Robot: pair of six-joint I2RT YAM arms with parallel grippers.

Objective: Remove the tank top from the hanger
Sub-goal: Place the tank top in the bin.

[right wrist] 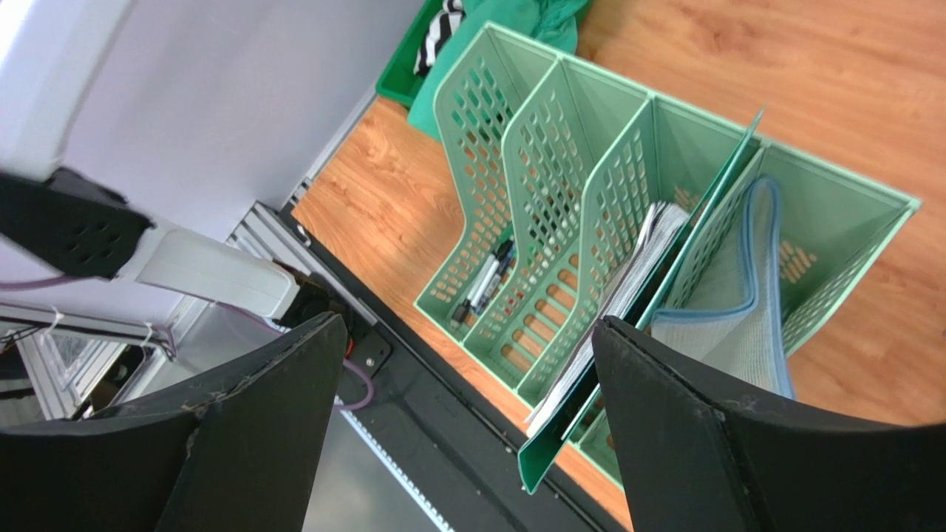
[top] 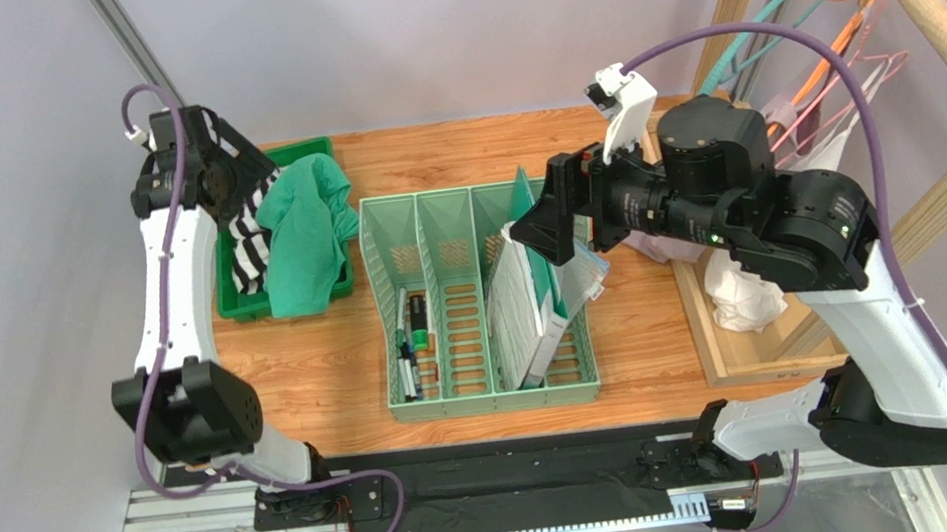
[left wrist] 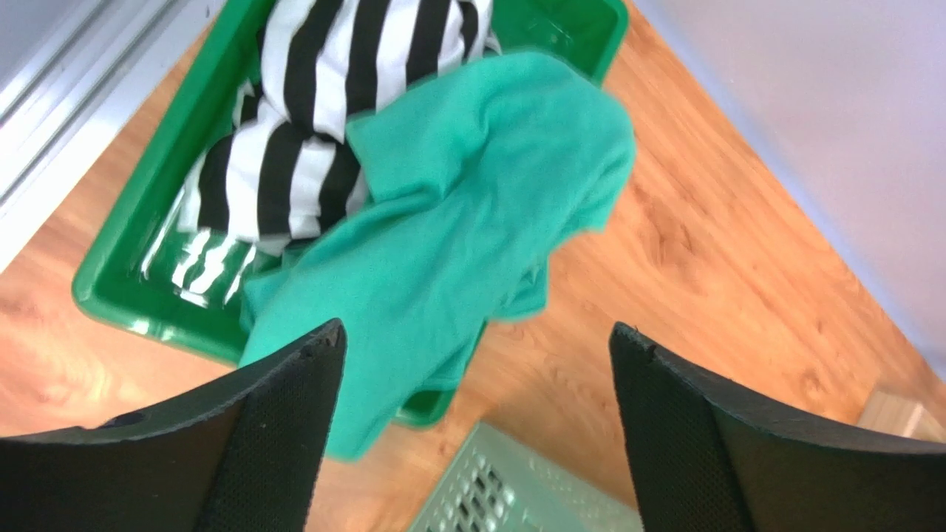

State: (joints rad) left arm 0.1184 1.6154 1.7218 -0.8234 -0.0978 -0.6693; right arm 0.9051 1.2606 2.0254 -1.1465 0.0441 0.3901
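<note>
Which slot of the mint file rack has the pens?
The leftmost slot, nearest the green bin: pens lie at its bottom. The second slot looks empty; the third slot holds papers and the fourth a mesh pouch.

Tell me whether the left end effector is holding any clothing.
No, the left end effector hangs open above the green cloth that lies in the tray, with nothing between its fingers.

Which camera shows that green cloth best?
The left wrist view: the green cloth fills the middle of the frame, draped over the bin edge. The top view shows it small; the right wrist view catches only a corner.
</note>
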